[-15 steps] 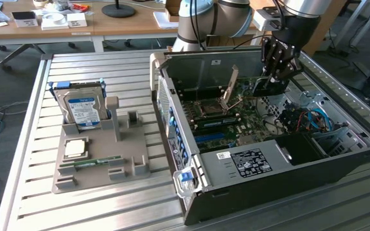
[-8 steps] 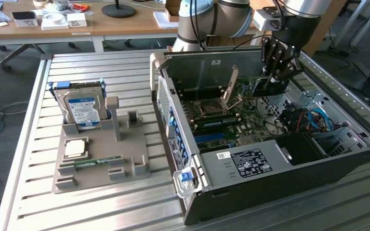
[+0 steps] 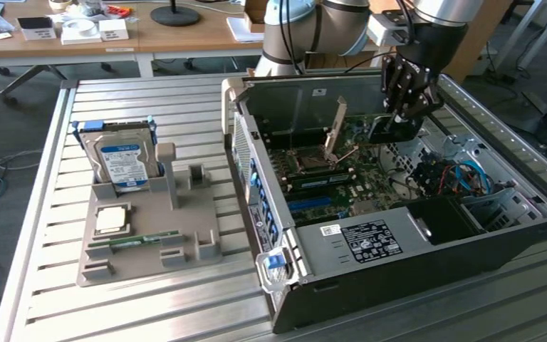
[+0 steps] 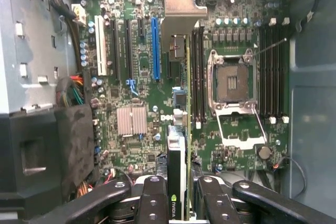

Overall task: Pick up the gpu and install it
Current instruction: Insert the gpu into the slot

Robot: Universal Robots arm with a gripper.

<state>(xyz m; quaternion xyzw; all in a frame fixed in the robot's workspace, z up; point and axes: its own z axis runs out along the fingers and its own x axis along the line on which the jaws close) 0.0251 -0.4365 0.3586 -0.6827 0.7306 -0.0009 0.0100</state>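
Inside computer case (image 3: 397,274): end effector (image 3: 402,115) over motherboard (image 4: 137,80).
end effector: narrow, clamped on gpu (image 4: 177,156).
gpu: edge-on, silvery bracket (image 4: 181,11) away from fingers.

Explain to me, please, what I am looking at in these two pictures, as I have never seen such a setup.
The machine is a single robot arm; its grasping part, the end effector, is a pair of dark fingers. One picture comes from a camera off the arm and takes in much of the slatted metal table. The other comes from a camera on the wrist, looking past the fingers into an open computer case at its motherboard. The end effector is shut on the gpu, a thin card with a silvery bracket, held above the motherboard. Beside the case, on the exterior view's left, a grey holder keeps a hard drive, a processor chip and a RAM stick.
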